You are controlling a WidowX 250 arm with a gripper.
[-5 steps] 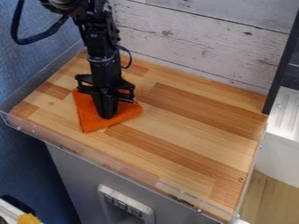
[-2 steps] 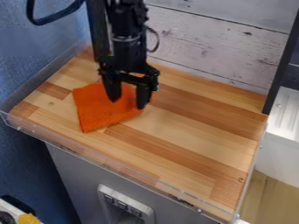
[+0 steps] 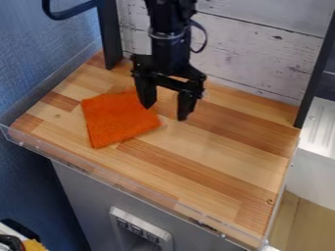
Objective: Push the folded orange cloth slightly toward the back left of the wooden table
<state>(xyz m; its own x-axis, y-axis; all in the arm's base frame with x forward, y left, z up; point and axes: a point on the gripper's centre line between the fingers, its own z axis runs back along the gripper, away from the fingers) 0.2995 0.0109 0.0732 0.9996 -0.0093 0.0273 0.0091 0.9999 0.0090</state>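
Observation:
The black gripper [image 3: 165,112] hangs over the left-centre of the wooden surface, its two fingers spread wide with nothing between them. Its left finger overlaps the upper right edge of an orange cloth [image 3: 118,120] in the view; whether the two touch, I cannot tell. The right finger stands to the right of the cloth, over bare wood. The cloth lies flat on the left part of the surface, roughly four-sided, with one corner pointing toward the front edge.
A butcher-block surface [image 3: 216,154] has a clear low rim [image 3: 118,184] along its front. White wooden boards [image 3: 255,54] stand behind, with a dark post [image 3: 319,68] at the right. A blue wall [image 3: 33,63] borders the left, and a white unit [image 3: 317,147] stands at the far right.
The gripper has opened and moved right and somewhat up in the view, off the middle of the orange cloth. The cloth has stayed in place.

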